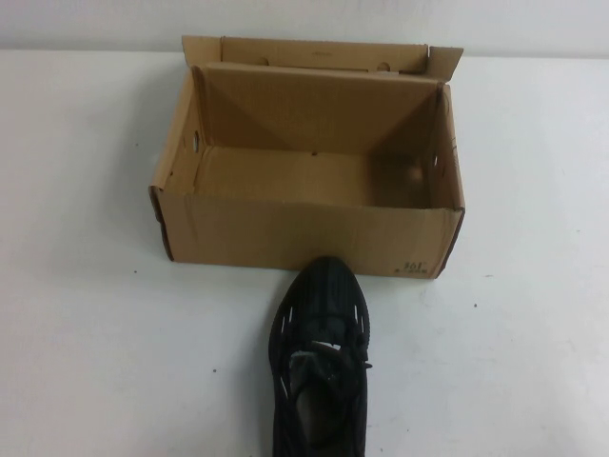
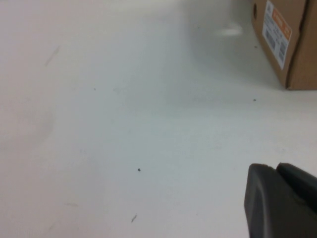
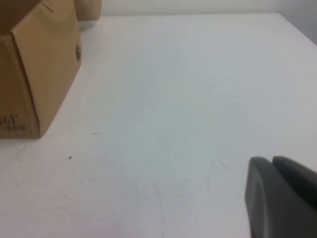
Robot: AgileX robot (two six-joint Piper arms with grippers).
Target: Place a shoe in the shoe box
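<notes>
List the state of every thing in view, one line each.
shoe box: lid flap open, empty, upright on the table.
shoe: outside the box, upright on its sole, toe at the box's front wall.
left tool: shut, empty, above bare table.
right tool: shut, empty, above bare table.

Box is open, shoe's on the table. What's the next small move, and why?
Probably open the right gripper and bring it over the shoe. The shoe lies toe against the front wall of the empty shoe box; both the right and the left gripper sit shut, off to the sides, holding nothing.
</notes>
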